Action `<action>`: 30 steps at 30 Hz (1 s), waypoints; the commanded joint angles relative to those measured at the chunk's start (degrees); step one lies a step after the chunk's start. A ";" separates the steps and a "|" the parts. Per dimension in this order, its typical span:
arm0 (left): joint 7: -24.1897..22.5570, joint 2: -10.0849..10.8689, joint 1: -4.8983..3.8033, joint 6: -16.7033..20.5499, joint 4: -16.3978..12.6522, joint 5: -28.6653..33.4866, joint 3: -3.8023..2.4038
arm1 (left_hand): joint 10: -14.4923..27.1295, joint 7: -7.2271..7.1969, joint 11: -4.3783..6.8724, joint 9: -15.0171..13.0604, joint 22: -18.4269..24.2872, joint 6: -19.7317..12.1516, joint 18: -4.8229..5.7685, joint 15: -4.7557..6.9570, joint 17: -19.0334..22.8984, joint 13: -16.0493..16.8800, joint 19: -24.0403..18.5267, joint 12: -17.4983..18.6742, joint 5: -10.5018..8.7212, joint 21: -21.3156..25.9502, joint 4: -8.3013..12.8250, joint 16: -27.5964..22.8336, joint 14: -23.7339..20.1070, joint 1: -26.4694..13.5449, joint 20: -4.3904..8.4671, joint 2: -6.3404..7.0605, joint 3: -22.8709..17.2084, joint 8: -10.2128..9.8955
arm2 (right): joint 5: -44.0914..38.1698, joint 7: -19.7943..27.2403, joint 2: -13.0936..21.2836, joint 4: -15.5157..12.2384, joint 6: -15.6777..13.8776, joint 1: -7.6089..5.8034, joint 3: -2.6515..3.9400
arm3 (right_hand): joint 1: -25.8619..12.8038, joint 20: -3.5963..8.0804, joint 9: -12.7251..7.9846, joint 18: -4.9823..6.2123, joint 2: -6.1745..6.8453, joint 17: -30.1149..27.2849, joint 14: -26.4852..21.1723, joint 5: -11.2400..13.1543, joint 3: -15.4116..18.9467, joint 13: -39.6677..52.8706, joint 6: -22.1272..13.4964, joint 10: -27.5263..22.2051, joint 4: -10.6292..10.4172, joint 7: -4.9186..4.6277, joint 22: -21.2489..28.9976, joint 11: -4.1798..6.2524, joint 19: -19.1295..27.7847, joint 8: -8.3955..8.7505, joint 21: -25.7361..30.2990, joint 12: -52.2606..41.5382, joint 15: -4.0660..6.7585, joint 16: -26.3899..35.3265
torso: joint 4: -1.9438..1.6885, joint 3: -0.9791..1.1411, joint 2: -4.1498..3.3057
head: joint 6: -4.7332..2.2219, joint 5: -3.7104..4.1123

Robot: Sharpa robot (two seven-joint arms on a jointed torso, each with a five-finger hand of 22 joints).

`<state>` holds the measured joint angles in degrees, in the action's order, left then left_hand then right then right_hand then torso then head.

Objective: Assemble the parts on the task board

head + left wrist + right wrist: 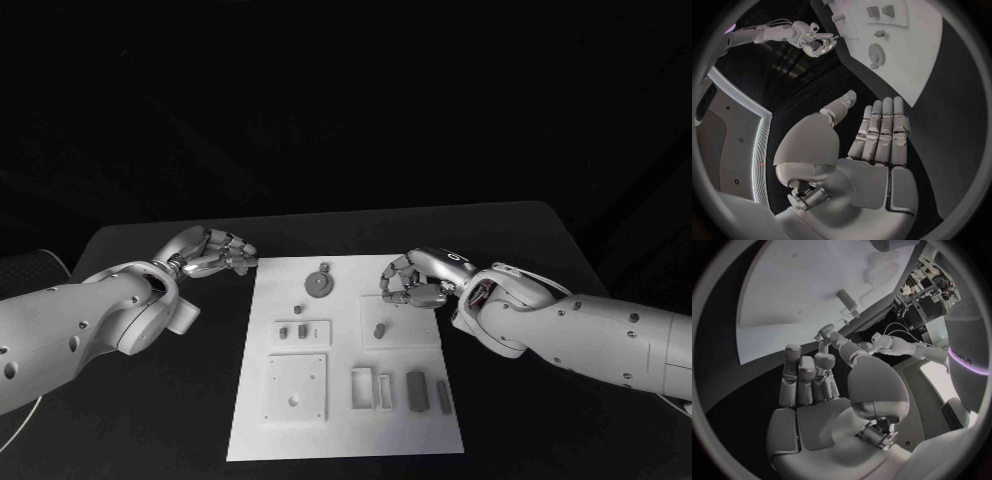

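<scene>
Black table, task board holding parts

A black table underlies everything.

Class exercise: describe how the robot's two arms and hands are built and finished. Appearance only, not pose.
Both arms are smooth, rounded white shells with small dark screw holes. Each ends in a silver metallic hand, the left hand and the right hand, with segmented fingers and flat plated palms. A thin pale cable trails by the left arm.
</scene>
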<state>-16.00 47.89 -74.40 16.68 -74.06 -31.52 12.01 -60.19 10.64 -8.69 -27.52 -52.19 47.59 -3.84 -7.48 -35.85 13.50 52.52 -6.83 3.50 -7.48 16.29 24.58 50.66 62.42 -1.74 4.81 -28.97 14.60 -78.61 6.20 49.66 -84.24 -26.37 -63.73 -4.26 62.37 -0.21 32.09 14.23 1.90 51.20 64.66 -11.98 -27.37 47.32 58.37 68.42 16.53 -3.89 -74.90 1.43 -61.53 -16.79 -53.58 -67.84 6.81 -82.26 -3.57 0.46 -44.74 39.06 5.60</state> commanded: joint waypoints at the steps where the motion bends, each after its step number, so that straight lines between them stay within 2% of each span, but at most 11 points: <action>1: -0.26 -0.13 -0.03 0.31 -0.07 0.00 -0.04 | 0.02 0.20 -0.50 0.06 0.03 -0.26 -0.42 -0.19 -0.09 -0.09 -0.21 0.38 0.32 0.22 0.00 -0.28 -0.25 0.62 -0.18 -0.13 0.34 0.37 | 0.13 0.04 -0.46 -1.02 1.89 -0.39 -0.01 | -0.52 0.42 0.07 0.77 -0.07 -0.05 0.08 -0.17 -0.33 -0.09 1.15 0.05 0.10 -0.89 -0.65 0.20 -0.12 -0.20 -0.02 0.27 0.35 0.21 | -0.02 -0.02 0.00 | -0.03 -0.44; 9: -0.11 -0.47 -0.03 0.61 -0.05 0.00 -0.04 | 0.04 0.15 -0.52 0.05 0.03 -0.24 -0.42 -0.19 -0.12 -0.13 -0.22 0.44 0.32 0.24 0.01 -0.33 -0.26 0.67 -0.18 -0.12 0.36 0.39 | 0.97 0.30 -3.22 -4.11 3.05 -1.21 -0.01 | -0.71 0.42 0.06 0.77 -0.14 -0.07 0.09 -0.14 -0.34 -0.10 1.19 0.08 0.03 -0.88 -0.63 0.21 -0.15 -0.19 -0.01 0.31 0.38 0.24 | -0.07 -0.15 0.01 | 0.12 -1.62; 18: 0.18 -1.37 -0.03 0.71 0.27 0.00 -0.04 | -0.09 0.14 -0.50 0.04 0.01 -0.15 -0.42 -0.20 -0.20 -0.15 -0.19 0.45 0.31 0.26 -0.06 -0.38 -0.23 0.67 -0.20 -0.20 0.40 0.46 | 1.63 1.36 -8.38 -4.67 3.30 -1.22 -0.03 | -0.91 0.43 -0.01 0.77 -0.39 -0.10 0.06 -0.15 -0.45 -0.10 1.03 0.04 0.05 -0.91 -0.58 0.19 -0.16 -0.02 0.05 0.40 0.44 0.31 | -0.23 -0.21 0.10 | -0.12 -3.46; 20: 0.17 -1.52 -0.04 0.94 0.45 0.00 -0.05 | -0.11 0.14 -0.50 0.04 0.01 -0.14 -0.42 -0.20 -0.21 -0.16 -0.18 0.44 0.31 0.26 -0.06 -0.39 -0.22 0.67 -0.20 -0.21 0.40 0.47 | 1.63 1.05 -9.55 -4.55 3.25 -1.22 -0.09 | -0.98 0.44 -0.05 0.77 -0.45 -0.10 0.06 -0.17 -0.47 -0.08 0.90 0.04 0.07 -0.94 -0.56 0.16 -0.19 0.07 0.06 0.41 0.46 0.32 | -0.10 -0.20 0.10 | -0.10 -4.05; 24: 0.13 -1.81 -0.04 1.32 0.65 0.17 -0.05 | -0.16 0.12 -0.48 0.04 0.00 -0.11 -0.42 -0.20 -0.23 -0.16 -0.19 0.44 0.31 0.27 -0.06 -0.40 -0.22 0.69 -0.20 -0.22 0.41 0.49 | 1.43 0.94 -10.91 -4.42 3.70 -1.21 -0.47 | -1.06 0.47 -0.08 0.77 -0.51 -0.09 0.10 -0.18 -0.48 -0.04 0.81 0.05 0.07 -0.98 -0.56 0.14 -0.30 0.15 0.01 0.38 0.49 0.29 | -0.13 -0.31 0.12 | -0.08 -4.88; 30: 0.16 -2.12 -0.05 1.87 0.74 0.50 -0.05 | -0.21 0.11 -0.47 0.03 0.00 -0.08 -0.42 -0.20 -0.25 -0.17 -0.19 0.44 0.31 0.29 -0.06 -0.43 -0.23 0.69 -0.20 -0.22 0.42 0.51 | 0.35 0.23 -12.21 -4.28 5.75 -1.20 -0.82 | -1.13 0.49 -0.10 0.77 -0.54 -0.08 0.12 -0.18 -0.48 -0.02 0.75 0.05 0.08 -0.99 -0.56 0.13 -0.36 0.20 -0.02 0.38 0.49 0.27 | -0.14 -0.24 0.07 | 0.30 -5.92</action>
<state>-15.60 45.87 -74.41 17.56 -73.27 -31.43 12.00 -60.39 10.64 -8.89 -27.53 -52.19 47.59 -3.57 -7.47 -36.02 13.41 52.52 -6.64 3.50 -7.48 16.29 24.36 50.67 62.65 -1.74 4.59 -28.97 14.82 -77.31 6.56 37.66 -88.57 -23.09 -64.94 -5.08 61.60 0.00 32.06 14.21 1.45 51.15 64.86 -11.98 -27.52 47.29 58.36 68.45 16.70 -3.90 -74.90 1.40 -61.74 -16.51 -53.58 -67.62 6.82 -82.26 -3.72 0.22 -44.65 39.16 0.13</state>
